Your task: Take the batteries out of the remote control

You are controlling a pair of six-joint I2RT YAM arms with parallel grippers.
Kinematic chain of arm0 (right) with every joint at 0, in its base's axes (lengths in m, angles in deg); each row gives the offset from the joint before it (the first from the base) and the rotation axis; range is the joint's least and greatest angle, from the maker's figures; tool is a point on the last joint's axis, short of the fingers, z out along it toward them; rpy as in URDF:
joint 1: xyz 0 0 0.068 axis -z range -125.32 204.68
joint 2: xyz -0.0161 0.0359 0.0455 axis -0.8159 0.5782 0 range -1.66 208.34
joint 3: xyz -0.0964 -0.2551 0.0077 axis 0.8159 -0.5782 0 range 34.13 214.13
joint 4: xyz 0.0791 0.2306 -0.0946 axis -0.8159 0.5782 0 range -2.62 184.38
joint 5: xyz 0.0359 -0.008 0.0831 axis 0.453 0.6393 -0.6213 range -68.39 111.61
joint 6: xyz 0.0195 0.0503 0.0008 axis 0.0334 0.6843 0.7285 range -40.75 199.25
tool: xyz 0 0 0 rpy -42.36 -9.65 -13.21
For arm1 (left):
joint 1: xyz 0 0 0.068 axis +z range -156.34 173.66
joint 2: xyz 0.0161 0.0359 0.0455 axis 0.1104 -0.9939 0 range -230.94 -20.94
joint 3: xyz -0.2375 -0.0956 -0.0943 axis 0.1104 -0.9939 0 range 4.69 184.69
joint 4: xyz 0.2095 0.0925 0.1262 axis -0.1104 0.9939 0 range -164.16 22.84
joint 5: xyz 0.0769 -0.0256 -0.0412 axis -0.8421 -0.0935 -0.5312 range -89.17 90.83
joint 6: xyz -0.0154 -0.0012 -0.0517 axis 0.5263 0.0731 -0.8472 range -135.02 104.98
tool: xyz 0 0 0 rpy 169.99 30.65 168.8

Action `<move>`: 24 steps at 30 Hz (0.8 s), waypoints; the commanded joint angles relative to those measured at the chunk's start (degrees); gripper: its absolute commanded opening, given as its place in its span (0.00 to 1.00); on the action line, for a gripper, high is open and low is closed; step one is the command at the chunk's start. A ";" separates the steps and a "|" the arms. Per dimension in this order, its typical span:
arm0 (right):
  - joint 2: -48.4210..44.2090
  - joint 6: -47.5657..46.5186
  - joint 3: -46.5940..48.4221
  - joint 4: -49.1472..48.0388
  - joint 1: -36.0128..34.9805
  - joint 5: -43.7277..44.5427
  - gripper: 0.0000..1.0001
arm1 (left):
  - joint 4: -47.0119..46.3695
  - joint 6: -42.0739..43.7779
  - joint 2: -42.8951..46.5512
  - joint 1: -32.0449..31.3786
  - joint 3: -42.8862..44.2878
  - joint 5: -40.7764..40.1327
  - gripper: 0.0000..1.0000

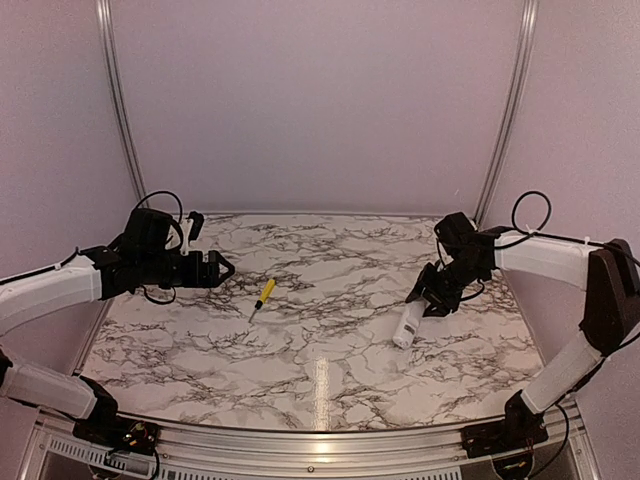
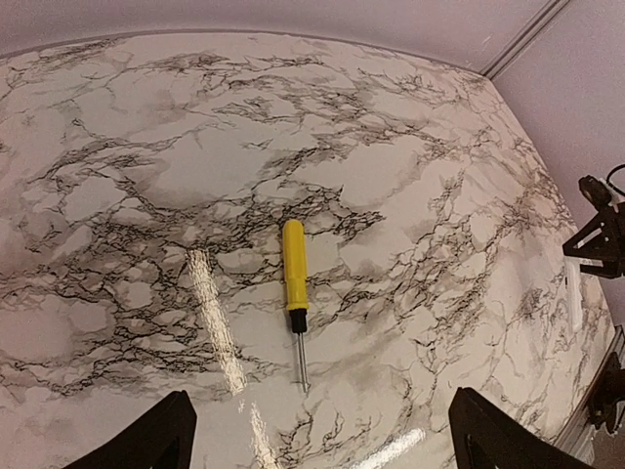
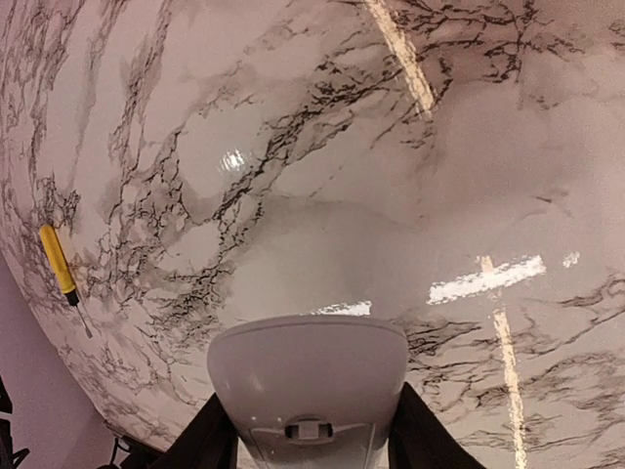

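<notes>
White plastic sits in your right pincer [image 1: 432,298]: its fingers [image 3: 207,442] are part-closed and clamp the remote control [image 1: 408,326] across its width near the upper end. The bar slants down toward the middle of the desk [image 1: 330,260]; can't tell if the low end touches. The batteries are not visible. The wrist view shows a small catch [image 3: 308,428] on the near face, probably the cover latch.

Handling, as a judgement: the remote is light and stiff with a smooth shell, so it's likely slippery. Hold it by the long edges and keep the latch face free. Loose cells would likely roll on this surface.

Your left pincer [image 1: 222,268] is spread wide and empty, hovering over the desk's left side. It points at the yellow-handled screwdriver [image 1: 264,294], which lies flat, well apart from the remote.

The desk is glossy marble print with glare streaks. Plain pale walls [image 1: 320,100] close it in, with metal rails [image 1: 118,100] at the corners.
</notes>
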 commanded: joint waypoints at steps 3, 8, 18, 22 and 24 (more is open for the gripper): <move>-3.30 8.66 0.18 -6.51 -0.39 -2.99 0.13 | -9.72 -1.06 0.29 -2.82 -2.29 1.16 0.95; -4.03 13.02 0.39 -9.92 -1.19 -3.71 0.13 | -17.84 -1.46 -0.46 -5.55 -3.33 1.52 0.94; -2.63 26.25 2.90 -19.90 -5.60 -2.90 0.15 | -26.05 -2.46 -8.11 -11.08 1.31 3.76 0.93; -1.98 31.27 3.95 -23.61 -7.46 -1.59 0.15 | -28.05 -3.26 -11.25 -13.02 4.08 4.83 0.93; -1.73 33.62 4.43 -25.73 -7.87 -1.02 0.15 | -29.44 -4.12 -12.29 -13.69 5.01 5.44 0.93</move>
